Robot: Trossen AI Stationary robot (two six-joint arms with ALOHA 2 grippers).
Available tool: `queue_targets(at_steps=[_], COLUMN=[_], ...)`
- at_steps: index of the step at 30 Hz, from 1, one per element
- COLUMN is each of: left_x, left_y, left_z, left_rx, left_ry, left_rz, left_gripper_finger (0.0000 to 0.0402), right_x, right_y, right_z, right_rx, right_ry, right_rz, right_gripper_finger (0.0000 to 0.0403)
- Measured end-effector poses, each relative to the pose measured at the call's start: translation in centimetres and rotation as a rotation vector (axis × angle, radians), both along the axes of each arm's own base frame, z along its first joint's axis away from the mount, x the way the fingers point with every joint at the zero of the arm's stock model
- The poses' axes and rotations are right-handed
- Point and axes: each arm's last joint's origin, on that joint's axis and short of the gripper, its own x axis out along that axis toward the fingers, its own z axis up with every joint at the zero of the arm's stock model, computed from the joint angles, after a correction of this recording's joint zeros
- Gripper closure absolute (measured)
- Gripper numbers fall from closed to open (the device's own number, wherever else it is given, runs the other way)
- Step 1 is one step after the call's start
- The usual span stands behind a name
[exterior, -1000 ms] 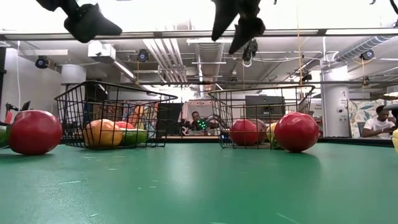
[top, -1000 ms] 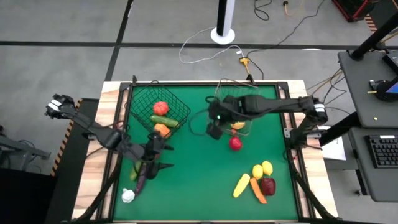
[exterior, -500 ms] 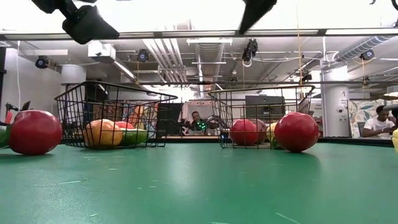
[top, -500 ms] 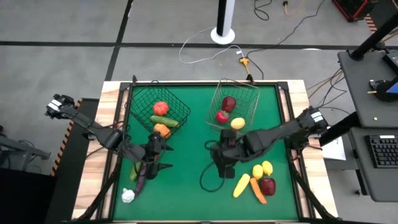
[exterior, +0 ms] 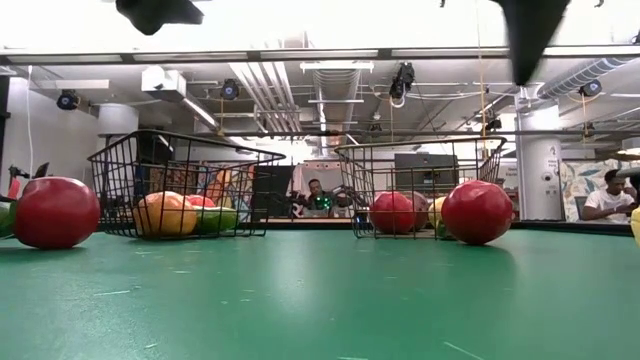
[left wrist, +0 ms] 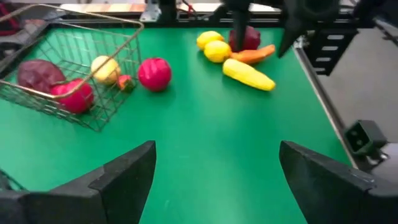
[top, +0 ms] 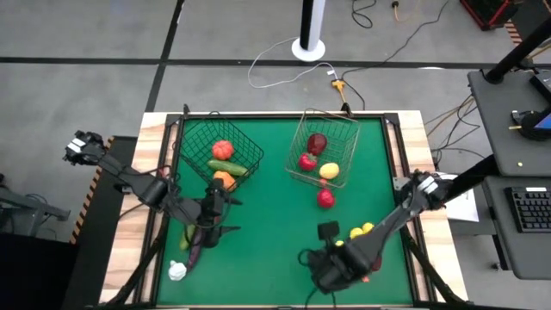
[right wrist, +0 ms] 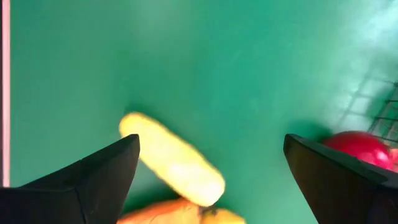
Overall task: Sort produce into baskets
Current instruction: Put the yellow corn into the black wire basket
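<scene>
Green table point(top: 267, 215): produce scattered
Right gripper point(top: 331, 269): released, above the yellow banana point(right wrist: 173, 159)
Left gripper point(top: 217, 220): released, empty, beside dark basket point(top: 191, 138)

Lighting above me is bright and even; shadows on the green table point(top: 267, 224) are soft. My right wrist view is motion-blurred. The low view's ceiling strip point(exterior: 320, 25) glares white.
</scene>
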Motion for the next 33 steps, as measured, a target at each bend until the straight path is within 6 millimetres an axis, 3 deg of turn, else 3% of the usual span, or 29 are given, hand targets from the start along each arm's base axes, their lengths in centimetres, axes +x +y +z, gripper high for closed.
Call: queue_targets(at_steps=[6,11,15,25,33], left_x=[0.5,1.0,1.3,1.7,1.7], left_y=[-0.2,-0.5,-0.7,-0.9,-0.9], left_z=[-0.6,-1.4,-1.9,-2.5,-2.6], left_rx=[0.024,0.045,0.053,0.060,0.061], left_ry=[0.021,0.050,0.070,0.093,0.096], left_rz=[0.025,0.024,0.026,0.032,0.032], left_gripper_finger=[0.0080,0.0080,0.0080,0.0080,0.0080], right_x=[-0.8,-0.6,0.1,3.0,4.3], right_y=[2.1,2.4,1.6,-1.7,-3.0], right_z=[-2.4,-5.4,-7.3,-7.9,-8.6], right_rx=[-0.041,-0.093,-0.097,0.040,0.082], right_ry=[0.082,0.207,0.291,0.329,0.327], right_rz=[0.103,0.189,0.219,0.135,0.097], right_gripper_finger=[0.0014,0.0014,0.0014,0.0020,0.0095])
